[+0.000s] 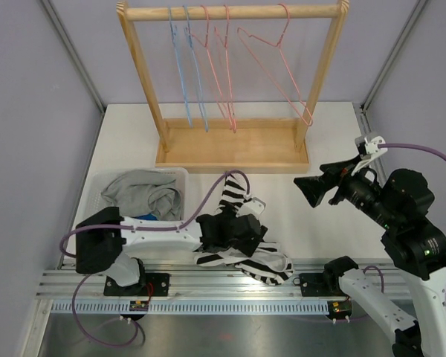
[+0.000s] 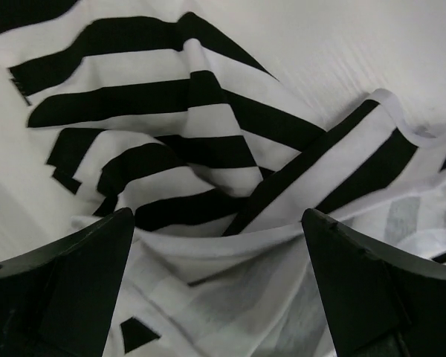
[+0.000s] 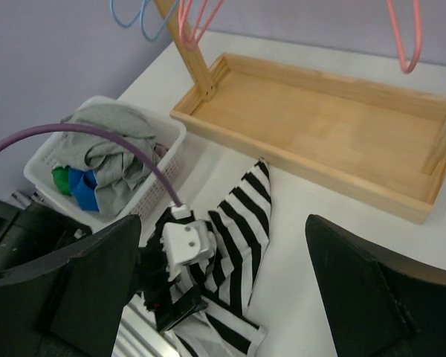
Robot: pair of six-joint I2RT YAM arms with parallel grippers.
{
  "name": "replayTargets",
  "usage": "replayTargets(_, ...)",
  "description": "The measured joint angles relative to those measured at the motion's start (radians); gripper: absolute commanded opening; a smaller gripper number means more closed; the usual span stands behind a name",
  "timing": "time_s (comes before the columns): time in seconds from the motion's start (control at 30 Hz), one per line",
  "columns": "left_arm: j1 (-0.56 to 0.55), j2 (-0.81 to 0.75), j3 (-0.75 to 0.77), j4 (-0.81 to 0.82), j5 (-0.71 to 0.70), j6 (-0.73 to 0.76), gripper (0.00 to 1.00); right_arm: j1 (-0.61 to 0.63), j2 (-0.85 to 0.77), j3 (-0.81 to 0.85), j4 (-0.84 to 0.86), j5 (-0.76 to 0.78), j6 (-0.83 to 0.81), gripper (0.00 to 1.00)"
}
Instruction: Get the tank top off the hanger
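Note:
The black-and-white striped tank top (image 1: 233, 195) lies crumpled on the table near the front edge, off any hanger. My left gripper (image 1: 238, 239) hovers right over it with its jaws wide open. In the left wrist view the striped cloth (image 2: 171, 111) fills the space between and beyond the left gripper (image 2: 217, 227), and nothing is pinched. My right gripper (image 1: 306, 190) is raised at the right, open and empty. Its wrist view looks down past the right gripper (image 3: 223, 223) onto the tank top (image 3: 249, 212). A bare pink hanger (image 1: 275, 80) hangs tilted on the rack.
A wooden rack (image 1: 230, 152) stands at the back with several blue and pink wire hangers on its rail, all bare. A white basket (image 1: 98, 186) with grey and blue clothes sits at the left, next to the left arm. A metal rail runs along the front edge.

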Motion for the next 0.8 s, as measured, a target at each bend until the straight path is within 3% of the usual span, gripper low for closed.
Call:
replayTargets(0.07, 0.0, 0.076, 0.011, 0.026, 0.011, -0.002, 0.96, 0.0, -0.018, -0.021, -0.03, -0.015, 0.001, 0.99)
replayTargets(0.13, 0.0, 0.143, 0.011, 0.047, 0.032, -0.009, 0.79, 0.0, -0.035, -0.037, -0.047, -0.024, 0.003, 1.0)
replayTargets(0.17, 0.0, 0.172, 0.011, 0.057, 0.041, -0.019, 0.66, 0.0, -0.045, -0.043, -0.053, -0.032, 0.005, 1.0)
replayTargets(0.2, 0.0, 0.198, 0.01, 0.069, 0.05, -0.028, 0.35, 0.0, -0.053, -0.049, -0.056, -0.039, 0.006, 0.99)
replayTargets(0.27, 0.0, 0.221, 0.012, 0.106, 0.072, -0.05, 0.09, 0.0, -0.074, -0.058, -0.066, -0.061, 0.011, 1.0)
replayTargets(0.3, -0.002, 0.222, 0.013, 0.116, 0.076, -0.059, 0.0, 0.0, -0.081, -0.059, -0.071, -0.069, 0.013, 1.0)
replayTargets(0.5, -0.004, 0.156, -0.003, 0.043, 0.033, -0.101, 0.0, 0.0, -0.102, -0.058, -0.07, -0.101, 0.015, 1.0)
replayTargets(0.67, -0.005, -0.089, 0.008, -0.164, -0.13, -0.15, 0.0, 0.0, -0.106, -0.058, -0.069, -0.113, 0.015, 1.0)
replayTargets(0.8, 0.004, -0.248, 0.107, -0.344, -0.288, -0.195, 0.0, 0.0, -0.106, -0.058, -0.067, -0.118, 0.016, 1.0)
